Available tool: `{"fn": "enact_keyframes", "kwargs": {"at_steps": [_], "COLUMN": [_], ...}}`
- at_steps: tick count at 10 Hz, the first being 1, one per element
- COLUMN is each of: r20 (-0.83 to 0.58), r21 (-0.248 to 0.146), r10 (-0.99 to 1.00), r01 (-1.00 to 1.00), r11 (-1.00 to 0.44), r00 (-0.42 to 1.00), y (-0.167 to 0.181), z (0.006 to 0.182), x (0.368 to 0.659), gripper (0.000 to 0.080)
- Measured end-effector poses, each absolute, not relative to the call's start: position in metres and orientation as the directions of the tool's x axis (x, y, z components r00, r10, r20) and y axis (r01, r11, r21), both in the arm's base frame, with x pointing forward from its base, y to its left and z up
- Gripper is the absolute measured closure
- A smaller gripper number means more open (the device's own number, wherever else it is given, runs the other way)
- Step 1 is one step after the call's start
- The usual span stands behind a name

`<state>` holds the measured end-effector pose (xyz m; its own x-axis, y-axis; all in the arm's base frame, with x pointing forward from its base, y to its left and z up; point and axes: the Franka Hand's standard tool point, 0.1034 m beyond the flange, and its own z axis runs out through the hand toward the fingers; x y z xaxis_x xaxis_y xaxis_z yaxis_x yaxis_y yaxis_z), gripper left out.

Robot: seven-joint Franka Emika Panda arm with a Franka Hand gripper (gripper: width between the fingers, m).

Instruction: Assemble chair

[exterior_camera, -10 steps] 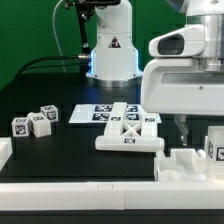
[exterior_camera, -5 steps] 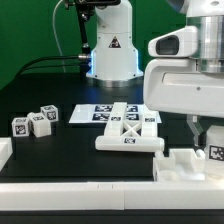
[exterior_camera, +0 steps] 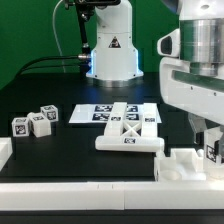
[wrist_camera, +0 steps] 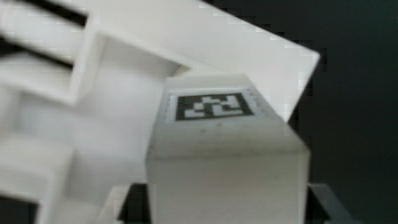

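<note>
End effector (exterior_camera: 212,155) sits low at the exterior view's right edge, jaws closed in on a tagged block (wrist_camera: 217,145). It's pinching the block by its sides, with the tag facing the wrist camera.

Just beside and below the end effector, toward the exterior view's left, a notched white piece (exterior_camera: 183,164) sits on the black counter (exterior_camera: 70,160). That's the tight spot: the wrist view shows pale slatted surfaces right behind the held block, so close I can't tell whether they touch.

Further out from the end effector, same direction, the X-braced panel (exterior_camera: 128,136) lies flat. Behind it, partly covered by it, is the marker board (exterior_camera: 95,114).

Well apart from the end effector, across the counter, a cluster of small tagged cubes (exterior_camera: 38,121) stands packed together. Past them, at the far edge, a plain white block (exterior_camera: 4,152) pokes into view. The arm's base (exterior_camera: 110,50) stands at the back, beyond the board.

The count: one held block, one notched piece, one X-braced panel, three cubes, one marker board, one plain block.
</note>
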<state>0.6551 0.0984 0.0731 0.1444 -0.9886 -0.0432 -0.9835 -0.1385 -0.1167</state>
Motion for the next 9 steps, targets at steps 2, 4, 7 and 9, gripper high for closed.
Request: {"fn": "enact_keyframes", "kwargs": {"at_steps": [2,4,7,9], "r20": [-0.063,-0.06,-0.006,0.021], "r21": [-0.107,-0.108,-0.117,-0.116], "r10": [-0.998,-0.998,-0.919,-0.831], "r01": [-0.994,-0.994,-0.913,-0.825], "r11": [-0.001,-0.022,-0.39,-0.554], "r00": [0.008,0.028,0.394,0.555], "y": [0.0994,0.0992,0.1027,0.102], "z": [0.0727,0.0721,0.0752,0.0756], "x": [0.6533,0.6532,0.6539,0.6552], "gripper": [0.0515,0.0496,0.0194,0.0152]}}
